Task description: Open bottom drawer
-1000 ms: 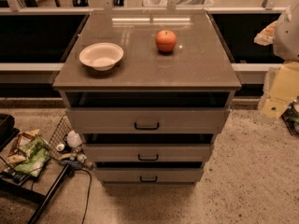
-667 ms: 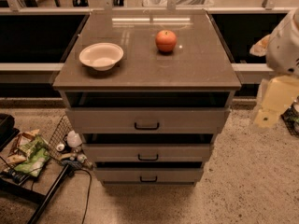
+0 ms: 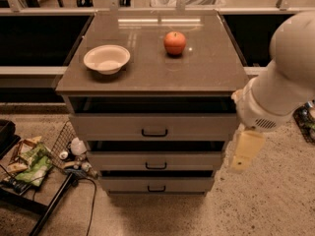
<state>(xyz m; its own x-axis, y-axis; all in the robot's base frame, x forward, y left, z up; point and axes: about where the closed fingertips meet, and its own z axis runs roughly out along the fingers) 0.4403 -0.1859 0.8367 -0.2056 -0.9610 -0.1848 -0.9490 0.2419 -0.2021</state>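
Observation:
The bottom drawer (image 3: 156,184) is the lowest of three grey-beige drawers in the cabinet (image 3: 152,77). It has a flat front and a small black bar handle (image 3: 156,189), with a dark gap above its front. My white arm (image 3: 280,77) comes in from the right. My gripper (image 3: 244,154) hangs down from it just off the cabinet's right side. It is level with the middle drawer (image 3: 156,160), above and right of the bottom drawer and not touching it.
A white bowl (image 3: 107,59) and a red apple (image 3: 174,43) sit on the cabinet top. A wire rack with snack bags and bottles (image 3: 37,159) and a cable (image 3: 91,200) lie on the floor at the left. Speckled floor lies in front of the cabinet.
My arm has swung left and down, towards the cabinet's right side. My gripper is now closer to the drawers. The drawers, bowl and apple have not moved.

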